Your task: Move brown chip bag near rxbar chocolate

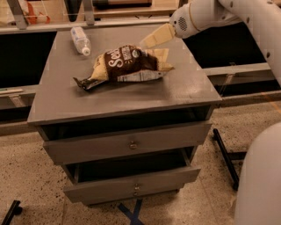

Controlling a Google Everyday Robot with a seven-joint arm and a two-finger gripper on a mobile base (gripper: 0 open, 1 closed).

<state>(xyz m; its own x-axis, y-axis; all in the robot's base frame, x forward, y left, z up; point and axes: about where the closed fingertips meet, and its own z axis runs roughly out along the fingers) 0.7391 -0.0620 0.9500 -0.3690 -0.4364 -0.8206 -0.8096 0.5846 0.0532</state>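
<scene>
Gripper (149, 47) at 1 o'clock of brown chip bag (125, 66); its arm (246, 13) cut off by top and right edges. At bag's 8 o'clock, rxbar chocolate (87, 82): right end hidden by bag, label unreadable

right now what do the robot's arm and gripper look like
The arm is smooth, white and tubular, ending in a rounded white wrist housing with a small dotted vent. The gripper, cream-coloured and wedge-shaped, is above the brown chip bag on the grey table. No cables show.
</scene>
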